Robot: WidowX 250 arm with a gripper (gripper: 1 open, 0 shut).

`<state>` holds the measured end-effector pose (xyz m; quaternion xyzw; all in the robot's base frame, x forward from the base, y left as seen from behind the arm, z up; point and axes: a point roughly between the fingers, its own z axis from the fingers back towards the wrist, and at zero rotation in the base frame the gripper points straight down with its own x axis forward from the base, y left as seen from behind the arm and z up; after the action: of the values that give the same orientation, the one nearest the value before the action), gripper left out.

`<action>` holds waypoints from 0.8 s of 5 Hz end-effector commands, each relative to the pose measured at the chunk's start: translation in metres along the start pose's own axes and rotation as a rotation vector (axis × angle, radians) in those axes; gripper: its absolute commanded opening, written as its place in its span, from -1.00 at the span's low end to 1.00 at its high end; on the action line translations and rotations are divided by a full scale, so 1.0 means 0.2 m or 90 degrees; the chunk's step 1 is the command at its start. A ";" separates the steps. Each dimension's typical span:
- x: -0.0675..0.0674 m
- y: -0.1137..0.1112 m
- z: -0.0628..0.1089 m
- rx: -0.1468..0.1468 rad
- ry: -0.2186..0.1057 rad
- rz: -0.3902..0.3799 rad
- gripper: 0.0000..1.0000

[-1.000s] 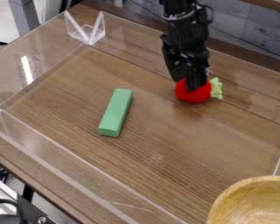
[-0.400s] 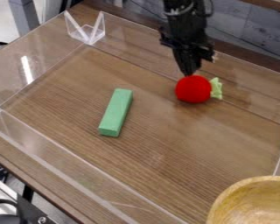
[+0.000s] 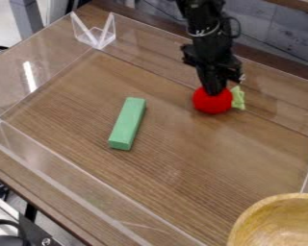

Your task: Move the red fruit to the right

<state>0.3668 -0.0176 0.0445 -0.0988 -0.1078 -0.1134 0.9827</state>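
The red fruit lies on the wooden table at the centre right, its pale-green tuft pointing right. My gripper points steeply down just above it. The black fingers are pressed together with nothing between them. Their tips meet the fruit's upper far side and hide a little of it. The fruit is not gripped.
A long green block lies left of the middle of the table. Clear acrylic walls fence the table. A wooden bowl sits at the bottom right corner.
One second ago the open fingers straddled the fruit. They then lifted off and shut, and now the shut tips have come back down onto the fruit's top. The fruit has hardly moved.
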 end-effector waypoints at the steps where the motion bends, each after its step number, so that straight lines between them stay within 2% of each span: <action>1: 0.04 0.02 0.04 0.011 -0.035 -0.003 -1.00; 2: 0.02 0.02 0.03 0.014 -0.040 -0.003 -1.00; 4: 0.07 -0.06 0.16 0.016 -0.055 -0.011 -1.00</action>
<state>0.3611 -0.0238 0.0517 -0.0981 -0.1093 -0.1106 0.9830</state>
